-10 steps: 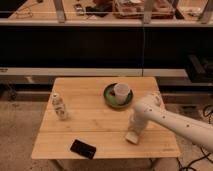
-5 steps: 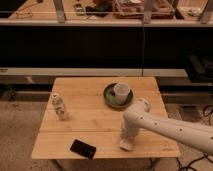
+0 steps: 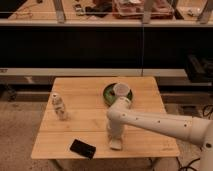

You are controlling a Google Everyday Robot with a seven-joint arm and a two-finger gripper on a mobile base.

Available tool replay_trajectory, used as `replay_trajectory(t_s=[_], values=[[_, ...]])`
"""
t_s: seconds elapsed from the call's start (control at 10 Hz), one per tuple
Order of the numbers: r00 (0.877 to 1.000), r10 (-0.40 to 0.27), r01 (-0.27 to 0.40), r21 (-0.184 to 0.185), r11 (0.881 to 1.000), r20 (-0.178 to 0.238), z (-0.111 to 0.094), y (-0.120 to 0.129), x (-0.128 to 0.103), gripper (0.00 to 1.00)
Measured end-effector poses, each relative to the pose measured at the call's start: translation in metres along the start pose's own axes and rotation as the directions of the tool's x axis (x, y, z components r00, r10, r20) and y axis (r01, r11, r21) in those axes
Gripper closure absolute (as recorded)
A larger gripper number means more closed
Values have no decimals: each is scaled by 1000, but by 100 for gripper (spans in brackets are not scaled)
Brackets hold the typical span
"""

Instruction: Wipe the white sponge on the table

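the gripper has been swept along the front of the table toward the dark object, with the white sponge pressed beneath it; its grip cannot be told. wiping is judged underway.

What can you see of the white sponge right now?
The white sponge is a small whitish-cream block that looks soft. It lies on the table near the front edge, to the right of the black object and apart from it. The gripper points straight down onto the sponge from above and hides its far part, so only the near end shows. The sponge appears to rest against the wood.
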Motion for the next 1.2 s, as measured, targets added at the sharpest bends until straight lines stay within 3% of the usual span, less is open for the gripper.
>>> replay_trajectory(t_s=[0.4,0.7,0.9,1.2], values=[[996,-94,93,25,995,6,-2,-40,20,100],[995,-80,83,38,996,-61,-28,-41,48,100],[995,-33,39,56,998,-98,-46,-29,65,100],[987,97,-85,89,992,-132,-61,8,98,100]])
